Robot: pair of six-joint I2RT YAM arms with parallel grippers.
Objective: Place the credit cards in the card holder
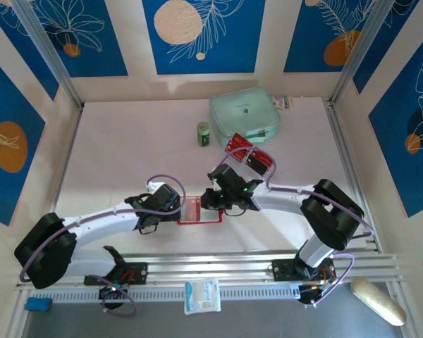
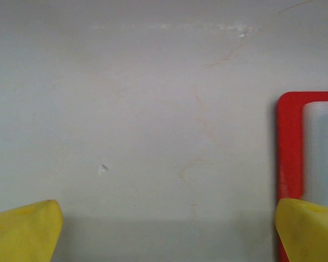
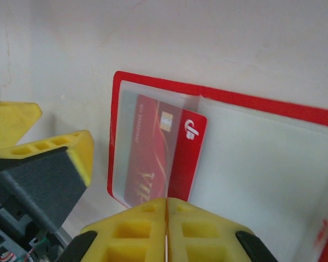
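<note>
Red plastic is showing through the pale left pocket of the card holder (image 3: 251,101), where one red card (image 3: 183,158) is sitting partly inside and partly sticking out to the right. The holder is lying open and flat on the white table (image 1: 127,155), near the front edge, between the two grippers. The right gripper (image 3: 167,218) is pressing its yellow fingers fully together, tips meeting the card's near edge without pinching it. The left gripper (image 2: 164,232) is standing wide open and gripping nothing, one fingertip (image 2: 309,229) hovering over the holder's left red rim. More credit cards (image 1: 250,155), red and black, are lying farther back, just beside a mint-green pouch (image 1: 244,116) and near a small green can (image 1: 204,134).
</note>
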